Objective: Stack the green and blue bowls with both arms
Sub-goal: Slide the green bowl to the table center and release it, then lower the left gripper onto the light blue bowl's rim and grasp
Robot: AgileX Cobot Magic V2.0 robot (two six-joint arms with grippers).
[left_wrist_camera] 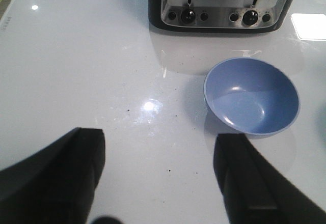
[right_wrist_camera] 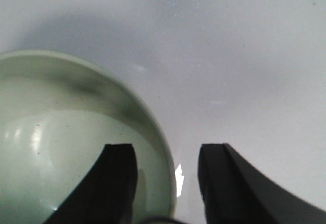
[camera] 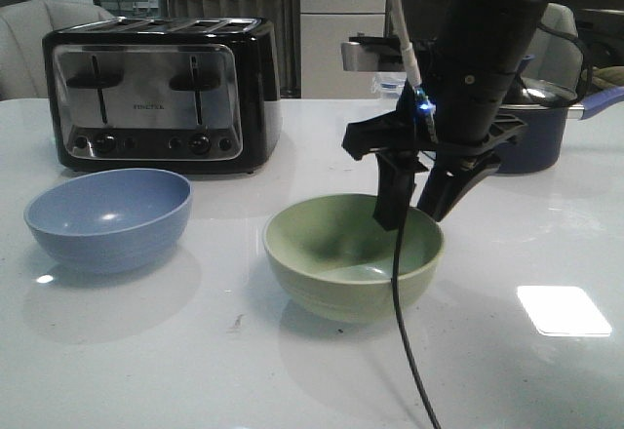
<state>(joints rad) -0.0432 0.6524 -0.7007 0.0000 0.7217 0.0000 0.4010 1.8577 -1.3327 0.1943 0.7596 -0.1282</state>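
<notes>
The green bowl (camera: 351, 253) sits on the white table in front of centre. The blue bowl (camera: 107, 216) sits to its left, in front of the toaster. My right gripper (camera: 417, 207) is open and straddles the green bowl's far right rim, one finger inside the bowl and one outside; the right wrist view shows the rim (right_wrist_camera: 165, 147) between the fingers of my right gripper (right_wrist_camera: 168, 183). My left gripper (left_wrist_camera: 159, 168) is open and empty above bare table, with the blue bowl (left_wrist_camera: 251, 95) just beyond its right finger. The left arm is not in the front view.
A black and silver toaster (camera: 161, 93) stands at the back left, and also shows in the left wrist view (left_wrist_camera: 221, 2). A dark navy pot with a glass lid (camera: 536, 122) stands at the back right. A thin black cable (camera: 405, 322) hangs from the right arm across the green bowl.
</notes>
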